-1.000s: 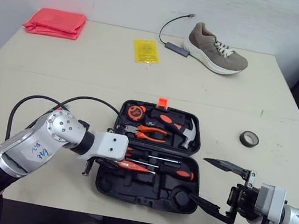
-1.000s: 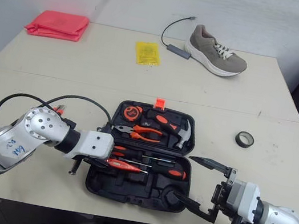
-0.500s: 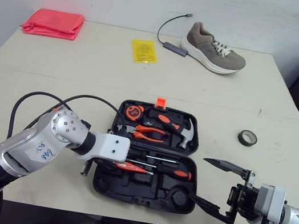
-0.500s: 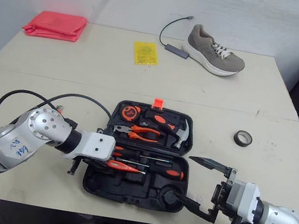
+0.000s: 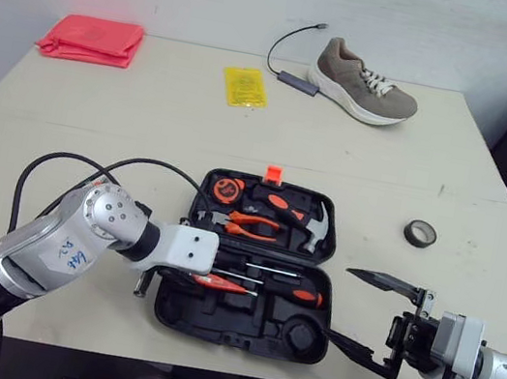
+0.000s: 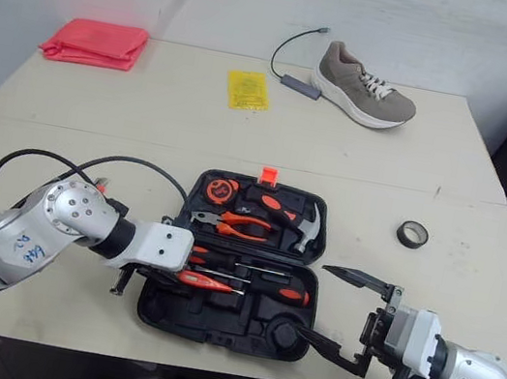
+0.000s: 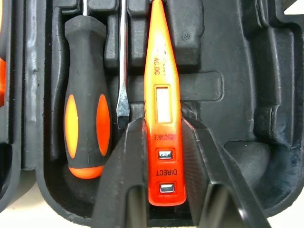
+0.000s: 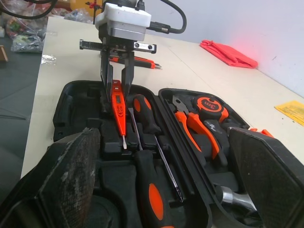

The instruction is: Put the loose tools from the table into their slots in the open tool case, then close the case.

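The black tool case (image 5: 175, 311) lies open near the table's front edge. Its far half holds a tape measure (image 5: 230, 188), pliers (image 5: 253, 221) and a hammer (image 5: 318, 223). Screwdrivers (image 5: 299, 294) lie in its near half. My left gripper (image 7: 163, 128) is shut on an orange voltage tester (image 7: 161, 71), held low over the near half beside a screwdriver (image 7: 85, 128). My right gripper (image 5: 339, 303) is open just right of the case, holding nothing. A loose utility knife lies on the table left of the case.
A black tape roll (image 5: 420, 234) sits right of the case. At the back are a shoe (image 5: 365, 84), a cable (image 5: 291, 59), a yellow packet (image 5: 247, 87) and a red cloth (image 5: 91, 36). The table's front edge runs just below the case.
My left gripper and the tester have shifted slightly left, and the case's near half has slid a little left with them. The right gripper has stayed put.
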Robot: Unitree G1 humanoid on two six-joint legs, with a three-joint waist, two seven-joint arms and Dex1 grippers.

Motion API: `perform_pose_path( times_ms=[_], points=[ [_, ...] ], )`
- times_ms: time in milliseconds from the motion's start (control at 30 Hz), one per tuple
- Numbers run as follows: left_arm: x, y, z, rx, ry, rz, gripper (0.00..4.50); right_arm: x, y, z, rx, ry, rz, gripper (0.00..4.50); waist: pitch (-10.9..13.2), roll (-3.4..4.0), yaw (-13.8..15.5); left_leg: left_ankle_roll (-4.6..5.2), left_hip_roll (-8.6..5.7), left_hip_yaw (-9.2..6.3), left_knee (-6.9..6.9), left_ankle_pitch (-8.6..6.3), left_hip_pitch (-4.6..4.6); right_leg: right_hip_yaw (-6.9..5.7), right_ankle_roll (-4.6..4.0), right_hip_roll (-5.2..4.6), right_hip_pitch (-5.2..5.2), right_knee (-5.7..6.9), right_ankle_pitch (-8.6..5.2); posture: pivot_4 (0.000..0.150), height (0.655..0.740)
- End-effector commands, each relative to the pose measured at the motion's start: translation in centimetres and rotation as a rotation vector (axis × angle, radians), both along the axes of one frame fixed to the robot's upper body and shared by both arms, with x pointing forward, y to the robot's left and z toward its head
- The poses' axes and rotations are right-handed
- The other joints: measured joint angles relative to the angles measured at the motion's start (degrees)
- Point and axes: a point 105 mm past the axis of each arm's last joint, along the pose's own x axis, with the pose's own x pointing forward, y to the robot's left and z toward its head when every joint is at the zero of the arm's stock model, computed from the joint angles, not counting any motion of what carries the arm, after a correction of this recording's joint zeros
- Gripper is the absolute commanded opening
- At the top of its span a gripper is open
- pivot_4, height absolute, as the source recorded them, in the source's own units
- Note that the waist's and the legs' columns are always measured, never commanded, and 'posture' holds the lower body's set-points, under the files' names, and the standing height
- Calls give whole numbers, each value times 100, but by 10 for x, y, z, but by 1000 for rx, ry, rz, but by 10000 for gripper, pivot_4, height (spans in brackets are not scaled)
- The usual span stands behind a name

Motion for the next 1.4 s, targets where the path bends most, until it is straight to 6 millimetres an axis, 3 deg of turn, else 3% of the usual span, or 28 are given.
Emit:
perform_pose_path(
  times_ms=[33,167,267,400,500,633,900,1100,1400],
  points=[
    [-6,-7,17,-48,-30,-82,25471,-1,-2,6,0,-41,0,45000,0,0,6,0,0,0,1,0,-1,0,0,0,-1,0,0,1500,7400],
    [-17,2,30,-30,24,-117,25471,-2,-3,6,-1,-33,2,45000,0,-1,9,0,0,0,3,0,-2,-1,0,0,-1,3,0,1500,7400],
    [-14,9,40,-26,9,-109,25471,-3,-3,6,-1,-23,4,45000,1,0,5,0,0,0,2,0,-3,0,0,1,-2,3,0,1500,7400],
    [0,1,47,-217,-50,-111,25471,-4,-2,3,3,-13,3,45000,1,0,28,3,-6,0,5,1,-2,-1,1,1,-1,4,0,1500,7400],
    [3,-1,46,-401,-14,-76,17626,-4,0,3,9,-13,3,45000,0,0,62,5,-4,0,14,1,-5,-1,4,-3,-2,9,0,1500,7400],
    [12,11,22,-420,-6,0,587,-3,0,2,16,-13,-4,45000,0,0,64,4,3,0,16,1,-6,0,3,-1,-6,15,0,1500,7400],
    [21,3,-5,-392,4,59,587,-2,1,1,24,-17,-19,45000,0,-1,136,6,-8,3,18,0,-7,-1,3,1,-5,14,0,1500,7400],
    [29,0,-9,-368,-21,105,587,-3,1,2,24,-16,-21,45000,0,-1,131,6,-4,3,17,0,-6,0,3,0,-5,15,0,1500,7400],
    [19,-2,-17,-320,34,71,587,-2,1,2,23,-19,-19,45000,0,0,125,6,-3,3,15,0,-5,0,3,0,-6,15,0,1500,7400]
  ],
)
